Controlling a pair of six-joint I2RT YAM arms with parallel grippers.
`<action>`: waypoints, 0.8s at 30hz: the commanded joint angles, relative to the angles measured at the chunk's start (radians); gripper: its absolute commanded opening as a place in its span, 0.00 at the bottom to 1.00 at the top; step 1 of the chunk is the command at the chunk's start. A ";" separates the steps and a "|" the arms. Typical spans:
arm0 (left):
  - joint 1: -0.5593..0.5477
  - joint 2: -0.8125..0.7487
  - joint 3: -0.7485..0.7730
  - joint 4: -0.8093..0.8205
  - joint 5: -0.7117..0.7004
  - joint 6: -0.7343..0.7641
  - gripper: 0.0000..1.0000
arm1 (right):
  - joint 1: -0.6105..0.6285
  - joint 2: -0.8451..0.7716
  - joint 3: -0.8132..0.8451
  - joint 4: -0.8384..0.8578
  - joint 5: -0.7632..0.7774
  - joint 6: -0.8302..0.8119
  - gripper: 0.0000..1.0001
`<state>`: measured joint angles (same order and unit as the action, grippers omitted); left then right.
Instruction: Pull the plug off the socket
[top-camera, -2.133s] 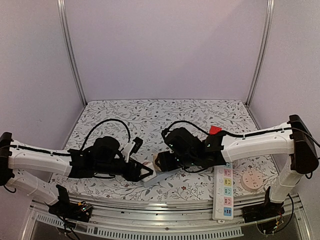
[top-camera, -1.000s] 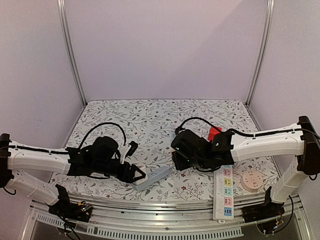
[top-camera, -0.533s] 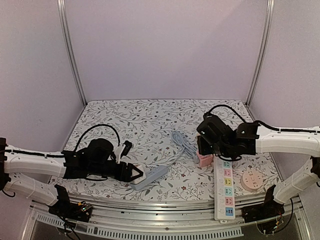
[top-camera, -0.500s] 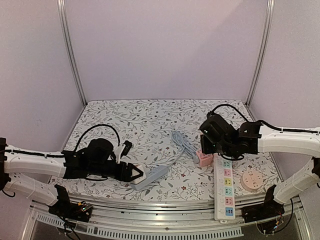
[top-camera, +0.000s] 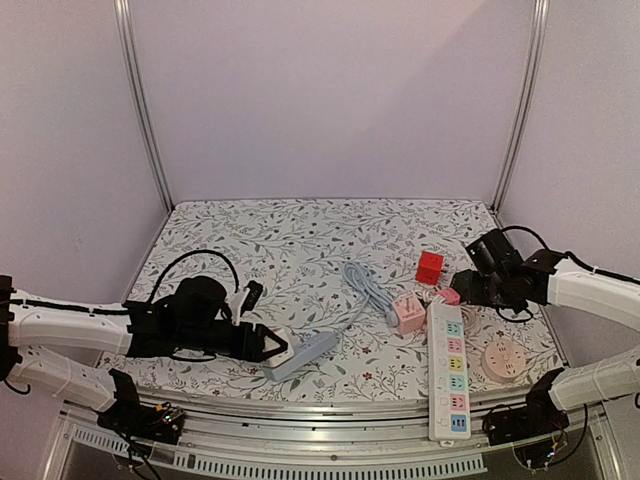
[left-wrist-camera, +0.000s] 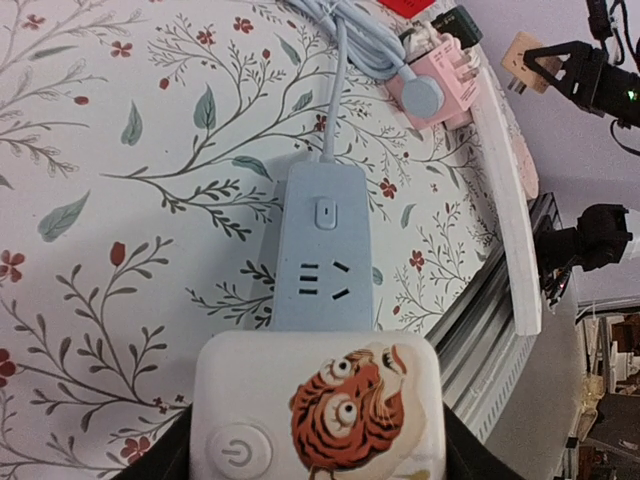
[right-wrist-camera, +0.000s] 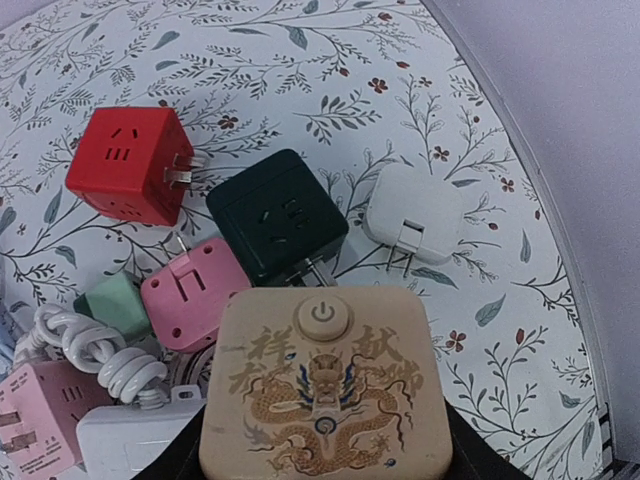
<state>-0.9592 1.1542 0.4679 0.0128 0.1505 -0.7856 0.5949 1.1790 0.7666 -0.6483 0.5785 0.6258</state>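
My left gripper (top-camera: 266, 346) is shut on a white adapter with a tiger picture (left-wrist-camera: 320, 415), which sits at the near end of the light blue power strip (left-wrist-camera: 322, 240). The strip is held up at a tilt, its cable running to a round blue plug (left-wrist-camera: 421, 97) at a pink cube (left-wrist-camera: 445, 72). My right gripper (top-camera: 464, 285) is at the far right, shut on a beige adapter with a dragon picture (right-wrist-camera: 325, 385), held above a pile of loose adapters. The strip's other sockets show bare.
Under my right gripper lie a red cube (right-wrist-camera: 128, 165), a dark cube (right-wrist-camera: 278, 215), a white plug (right-wrist-camera: 412, 215), a pink adapter (right-wrist-camera: 190, 295) and a coiled white cable (right-wrist-camera: 100, 355). A long white strip (top-camera: 447, 370) and a round beige socket (top-camera: 503, 360) lie front right.
My right arm has swung from the blue strip at table centre to the far right, carrying the beige adapter. The strip is still held up. My left gripper has barely moved.
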 joint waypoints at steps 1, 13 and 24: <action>0.014 -0.012 -0.003 0.032 0.001 -0.019 0.00 | -0.105 -0.032 -0.050 0.030 -0.100 -0.027 0.02; 0.026 0.002 0.018 0.024 -0.012 -0.041 0.00 | -0.224 0.094 -0.076 0.094 -0.235 -0.068 0.06; 0.037 0.025 0.105 0.014 -0.054 -0.054 0.00 | -0.305 0.155 -0.064 0.105 -0.333 -0.076 0.38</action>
<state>-0.9401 1.1790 0.5354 -0.0227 0.1360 -0.8242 0.3058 1.3098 0.6979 -0.5472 0.3069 0.5564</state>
